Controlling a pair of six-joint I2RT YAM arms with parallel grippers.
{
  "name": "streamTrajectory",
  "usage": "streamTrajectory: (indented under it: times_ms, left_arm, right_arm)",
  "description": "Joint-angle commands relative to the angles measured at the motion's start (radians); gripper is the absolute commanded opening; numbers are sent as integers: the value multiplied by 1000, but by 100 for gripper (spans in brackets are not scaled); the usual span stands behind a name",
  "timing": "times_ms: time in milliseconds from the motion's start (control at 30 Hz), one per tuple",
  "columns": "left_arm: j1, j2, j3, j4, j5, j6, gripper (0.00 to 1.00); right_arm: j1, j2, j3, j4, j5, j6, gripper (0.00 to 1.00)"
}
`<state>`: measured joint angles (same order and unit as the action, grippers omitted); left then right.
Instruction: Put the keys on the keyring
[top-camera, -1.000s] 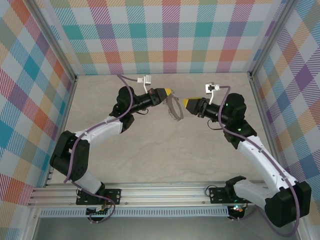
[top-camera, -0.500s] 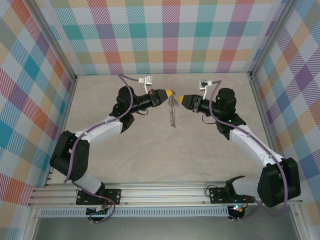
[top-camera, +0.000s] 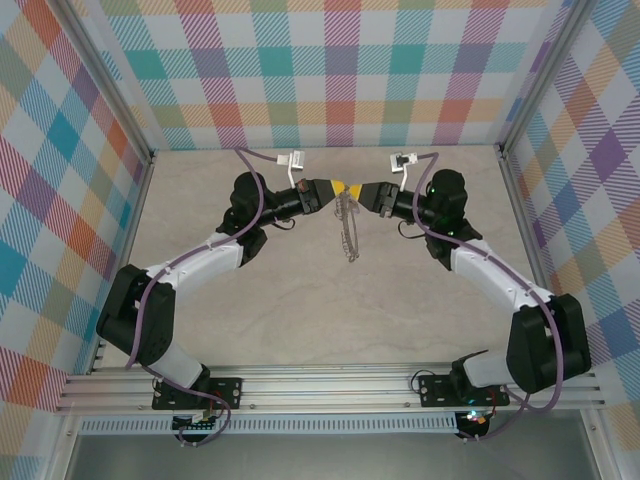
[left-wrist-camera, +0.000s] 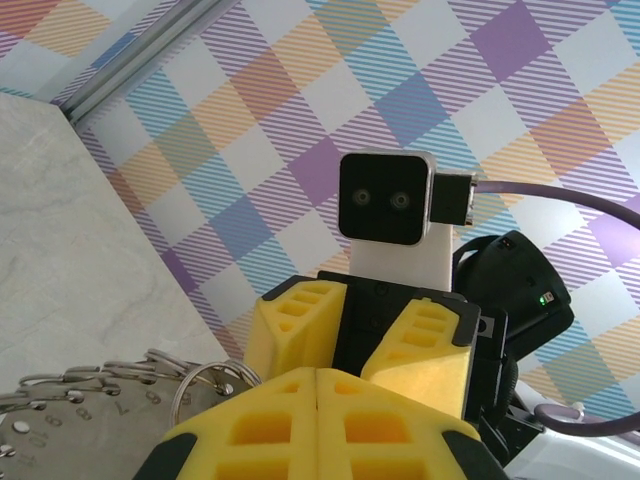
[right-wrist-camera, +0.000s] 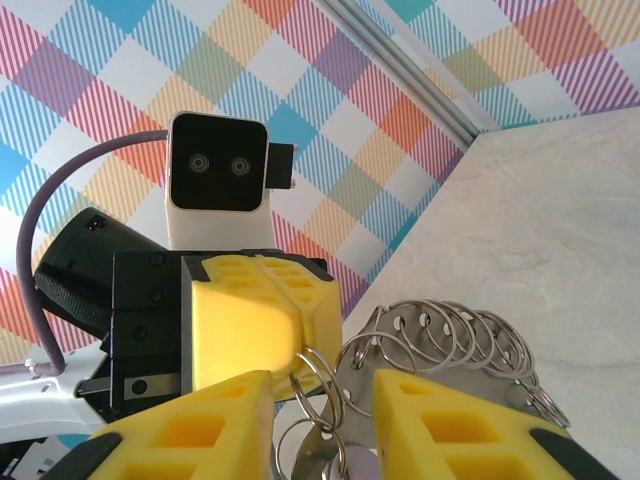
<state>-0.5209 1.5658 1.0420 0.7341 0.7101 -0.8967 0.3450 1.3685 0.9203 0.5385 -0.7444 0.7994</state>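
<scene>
The left gripper (top-camera: 338, 187) is clamped shut, and the keyring (top-camera: 349, 226) is held by its far end between the pressed-together pads. Over the last 1 second the right gripper (top-camera: 364, 190) has been brought in from the right, so the 2 sets of yellow tips now nearly touch above the far middle of the table (top-camera: 300, 300). In the right wrist view its jaws stand apart around the small wire loops (right-wrist-camera: 440, 335). A lilac patch at the bottom edge is taken to be the key (right-wrist-camera: 357, 468), but whether anything is pinched cannot be told. Threading is judged to be at hand, not finished. The keyring has been turned edge-on and is seen as a thin strip, its long axis running from the tips toward the near side, slanted slightly right.
</scene>
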Motion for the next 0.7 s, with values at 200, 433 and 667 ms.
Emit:
streamTrajectory:
  times_ms: [200,433,667]
  left_arm:
    - [-9,-32,16,48,9,19,0]
    - [-11,-25,21,48,6,18,0]
    - [-14,-20,26,40,3,16,0]
  right_arm:
    - [-5,30,29,125,-58,53,21]
    - [3,49,40,156,-104,72,15]
    - [5,45,44,124,-96,48,0]
